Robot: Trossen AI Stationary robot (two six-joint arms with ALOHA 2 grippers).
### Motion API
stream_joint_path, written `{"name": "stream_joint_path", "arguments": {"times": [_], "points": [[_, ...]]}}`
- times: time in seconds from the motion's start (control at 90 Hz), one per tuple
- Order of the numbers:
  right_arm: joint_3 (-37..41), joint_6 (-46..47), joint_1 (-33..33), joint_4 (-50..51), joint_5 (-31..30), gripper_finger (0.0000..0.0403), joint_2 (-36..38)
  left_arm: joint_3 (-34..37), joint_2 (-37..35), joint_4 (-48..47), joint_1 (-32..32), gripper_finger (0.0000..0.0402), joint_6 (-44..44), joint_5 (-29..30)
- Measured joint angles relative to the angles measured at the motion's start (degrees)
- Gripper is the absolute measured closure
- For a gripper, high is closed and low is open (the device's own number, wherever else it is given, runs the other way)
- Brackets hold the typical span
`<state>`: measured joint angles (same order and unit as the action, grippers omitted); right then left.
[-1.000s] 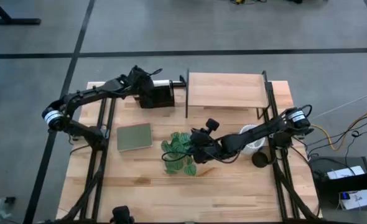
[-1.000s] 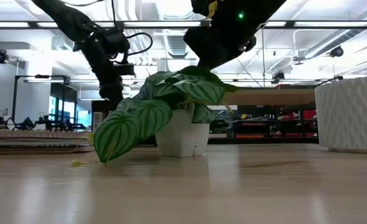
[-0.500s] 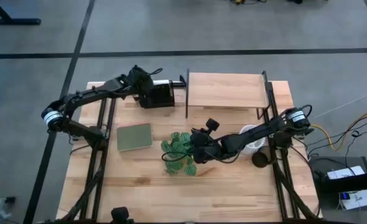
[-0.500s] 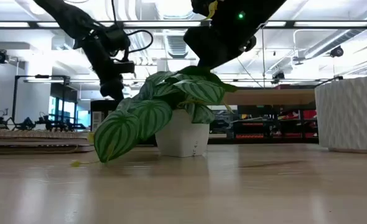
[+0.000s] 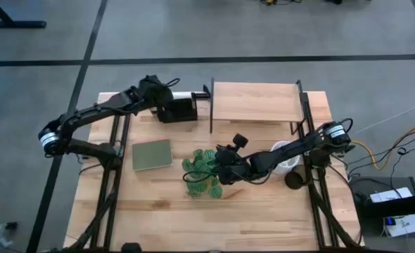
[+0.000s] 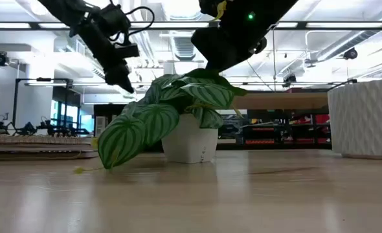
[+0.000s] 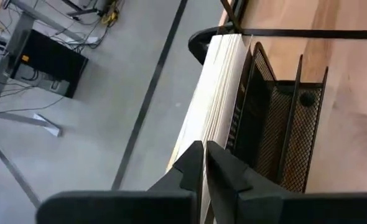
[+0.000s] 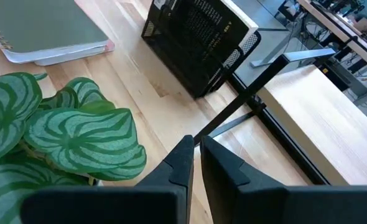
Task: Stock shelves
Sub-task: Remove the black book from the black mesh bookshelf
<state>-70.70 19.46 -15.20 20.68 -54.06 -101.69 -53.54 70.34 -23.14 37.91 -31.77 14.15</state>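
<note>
- Dark left arm reaching from the worktop's left edge [image 5: 116, 211] toward the far left corner; left end effector [image 5: 153, 90] above a black mesh rack [image 5: 177, 109], fingers [image 7: 230, 171] nearly touching, nothing held.
- White book or stack of pages [image 7: 218, 93] upright against the rack's outer side, at the worktop's far edge.
- Green spiral notebook [image 5: 152, 154] flat on the wood, nearer than the rack, left of centre.
- Potted plant [image 5: 202, 172] with striped green leaves in a white pot [image 6: 190, 144], upright, about mid-worktop, just right of the notebook.
- Shelves [image 5: 254, 102] against the far edge, centre to right: pale board in a thin black frame, black rack just beside its left end; board bare.
- Right end effector [image 5: 226, 166] low over the plant's right side, arm stretching in from the right edge; fingers [image 8: 178, 163] close together with a narrow gap, gripping nothing.
- White ribbed pot [image 5: 285, 156] partly under the right arm, right of the plant.
- Small dark round object [image 5: 294, 180] just beside the white pot, nearer the front; kind unclear.
</note>
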Motion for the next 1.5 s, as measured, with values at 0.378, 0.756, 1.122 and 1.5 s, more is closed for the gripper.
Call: {"name": "stream_joint_path", "arguments": {"times": [0.378, 0.756, 1.122, 1.5], "points": [[0.0, 0.0, 0.0, 0.01, 0.0, 0.0389, 0.0, -0.1, -0.07, -3.23, 8.31, 0.0318, -0.66, -4.44], [0.0, 0.02, 0.24, -0.31, 0.0, 0.0389, 0.0, -11.64, 2.57, -24.54, 8.98, 0.0187, 0.69, -4.2], [0.0, 0.02, 0.24, -0.41, 0.0, 0.0389, 0.0, -16.55, 8.98, -30.45, 10.2, 0.0142, -1.8, -4.13], [0.0, 0.02, 0.24, -0.39, 0.0, 0.0389, -0.02, -16.44, 12.44, -29.41, 10.75, 0.01, -2.34, -3.89]]}}
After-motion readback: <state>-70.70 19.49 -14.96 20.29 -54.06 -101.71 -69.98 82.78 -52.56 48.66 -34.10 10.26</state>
